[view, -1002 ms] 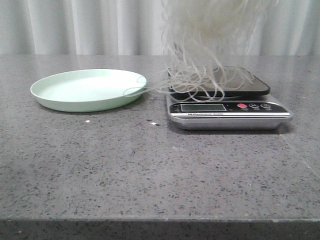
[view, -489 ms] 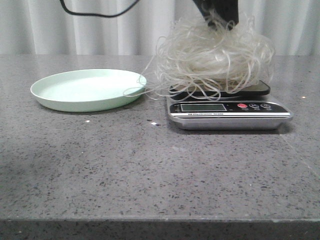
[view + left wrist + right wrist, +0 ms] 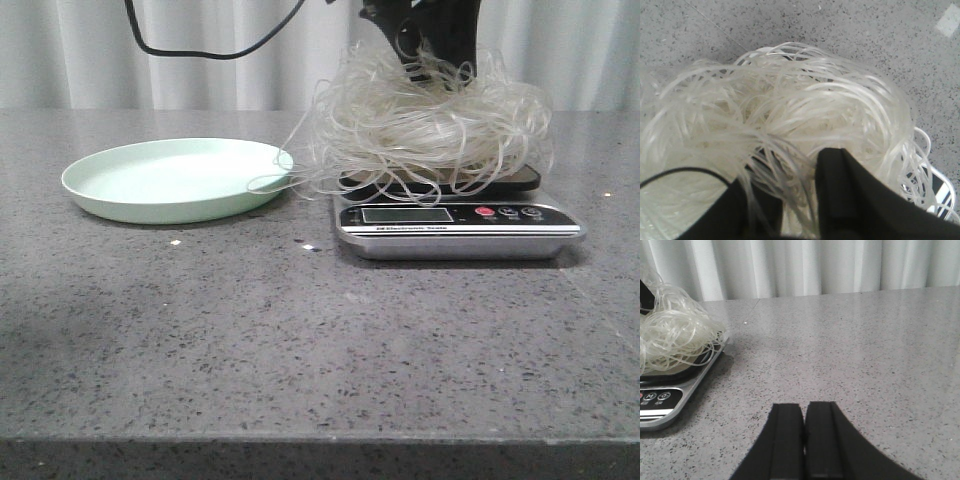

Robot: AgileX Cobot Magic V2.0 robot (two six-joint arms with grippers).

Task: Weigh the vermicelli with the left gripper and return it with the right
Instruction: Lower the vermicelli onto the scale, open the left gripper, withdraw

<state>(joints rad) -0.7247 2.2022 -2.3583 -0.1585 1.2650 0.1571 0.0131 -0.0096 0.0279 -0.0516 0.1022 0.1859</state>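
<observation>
The vermicelli (image 3: pixel 430 125) is a fluffy whitish tangle resting on the platform of the silver kitchen scale (image 3: pixel 460 225), with stray loops trailing left to the plate rim. My left gripper (image 3: pixel 425 40) stands at the top of the pile. In the left wrist view the left gripper (image 3: pixel 790 170) has its black fingers apart, with loose strands of the vermicelli (image 3: pixel 790 100) lying between them. My right gripper (image 3: pixel 804 407) is shut and empty, low over bare table to the right of the scale (image 3: pixel 670 395) and the vermicelli (image 3: pixel 675 335).
An empty pale green plate (image 3: pixel 110 205) sits left of the scale. A black cable (image 3: pixel 200 45) hangs at the upper left. The grey speckled table reaches back to a white curtain. A few small crumbs (image 3: pixel 308 246) lie in front of the plate.
The vermicelli has come down from hanging above onto the scale and settled into a pile. My left gripper has descended into view with it, and its fingers have spread apart.
</observation>
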